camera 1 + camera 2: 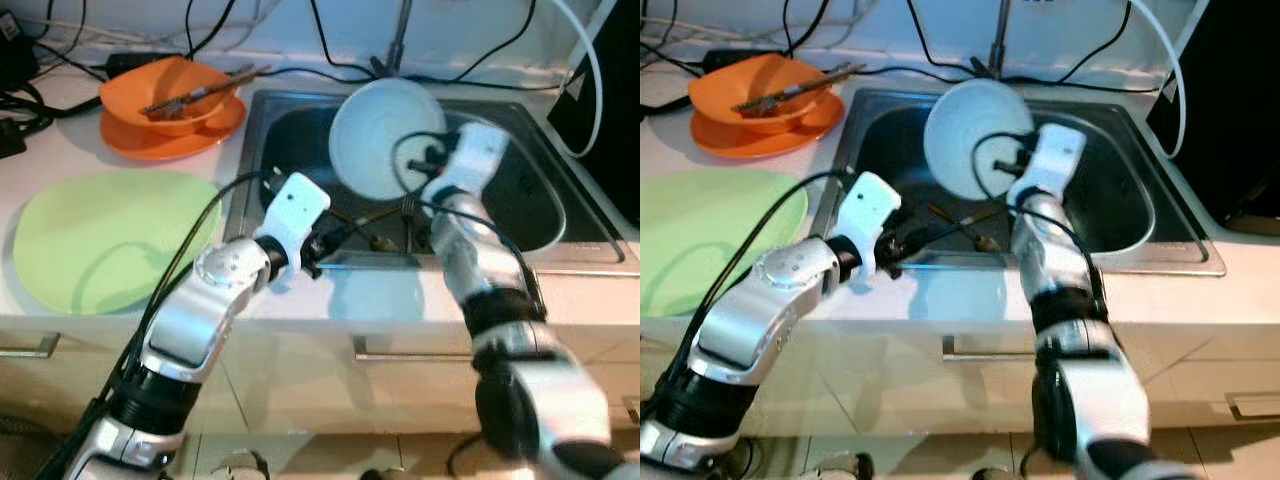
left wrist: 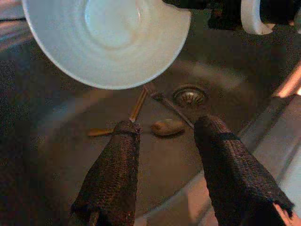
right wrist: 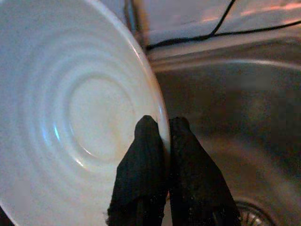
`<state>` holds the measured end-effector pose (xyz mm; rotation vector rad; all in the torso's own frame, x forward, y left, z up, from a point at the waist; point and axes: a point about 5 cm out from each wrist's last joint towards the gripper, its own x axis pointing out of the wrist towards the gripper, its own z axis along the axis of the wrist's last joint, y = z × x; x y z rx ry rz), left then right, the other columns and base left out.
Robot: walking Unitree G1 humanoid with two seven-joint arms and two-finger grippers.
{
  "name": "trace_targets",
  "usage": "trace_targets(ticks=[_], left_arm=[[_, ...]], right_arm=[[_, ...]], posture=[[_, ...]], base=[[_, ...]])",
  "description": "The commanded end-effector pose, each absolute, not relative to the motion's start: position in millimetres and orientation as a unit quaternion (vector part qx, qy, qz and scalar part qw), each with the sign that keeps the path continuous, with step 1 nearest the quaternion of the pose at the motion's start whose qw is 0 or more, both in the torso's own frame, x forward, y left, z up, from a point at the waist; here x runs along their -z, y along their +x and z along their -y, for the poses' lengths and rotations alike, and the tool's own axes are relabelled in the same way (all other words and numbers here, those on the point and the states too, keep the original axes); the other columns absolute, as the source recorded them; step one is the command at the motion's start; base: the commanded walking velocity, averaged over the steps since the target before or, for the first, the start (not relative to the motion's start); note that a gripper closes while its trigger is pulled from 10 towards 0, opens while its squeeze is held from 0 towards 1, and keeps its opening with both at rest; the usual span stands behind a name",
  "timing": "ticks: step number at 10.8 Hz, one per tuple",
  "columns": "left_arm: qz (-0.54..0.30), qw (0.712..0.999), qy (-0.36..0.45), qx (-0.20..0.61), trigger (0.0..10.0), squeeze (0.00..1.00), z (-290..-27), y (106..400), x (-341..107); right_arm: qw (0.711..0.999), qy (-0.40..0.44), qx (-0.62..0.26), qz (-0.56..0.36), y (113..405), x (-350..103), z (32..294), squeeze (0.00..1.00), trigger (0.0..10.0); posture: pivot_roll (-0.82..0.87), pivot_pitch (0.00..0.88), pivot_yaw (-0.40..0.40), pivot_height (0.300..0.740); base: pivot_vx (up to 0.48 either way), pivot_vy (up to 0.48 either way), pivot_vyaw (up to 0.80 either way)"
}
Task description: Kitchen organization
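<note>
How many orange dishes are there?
2, both on the counter to the left of the sink: an orange bowl holding utensils, sitting on an orange plate. Something could be hidden beneath them.

Two silver arms with black joints are seen, each ending in a white wrist housing. Black cables are looped along both. Each tool, the left tool (image 2: pixel 164 136) and the right tool (image 3: pixel 162 129), is made of two long black textured fingers.
</note>
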<state>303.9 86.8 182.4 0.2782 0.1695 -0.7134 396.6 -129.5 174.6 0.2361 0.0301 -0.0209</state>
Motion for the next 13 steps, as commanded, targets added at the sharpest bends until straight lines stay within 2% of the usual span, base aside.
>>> trace_targets(ticks=[1,5,11,12,13], left_arm=[[-0.085,0.925,0.139,0.344,10.0,0.0,-86.5,300.7,-182.9],[-0.115,0.926,0.136,0.332,10.0,0.0,-89.7,295.1,-179.5],[-0.148,0.923,0.137,0.328,10.0,0.0,-91.3,287.2,-173.4],[-0.149,0.923,0.137,0.328,10.0,0.0,-91.6,286.4,-173.5],[-0.15,0.922,0.137,0.328,10.0,0.0,-91.7,286.0,-173.7]], right_arm=[[0.994,0.105,0.004,-0.001,399.7,-180.1,129.4,0.0,10.0],[0.996,0.065,-0.016,-0.057,401.1,-158.0,123.9,0.0,10.0],[0.993,0.055,-0.042,-0.095,396.8,-140.1,115.6,0.0,10.0],[0.992,0.056,-0.048,-0.098,396.0,-138.3,112.8,1.0,10.0],[0.992,0.052,-0.053,-0.1,395.5,-137.3,110.5,0.99,10.0]], posture=[[0.05,0.079,-0.089,0.74],[0.06,0.089,-0.107,0.74],[0.08,0.102,-0.118,0.74],[0.09,0.101,-0.118,0.74],[0.09,0.098,-0.115,0.74]], base=[[0.0,0.0,0.0],[0.0,0.0,0.0],[0.0,0.0,0.0],[0.0,0.0,0.0],[0.0,0.0,0.0]])
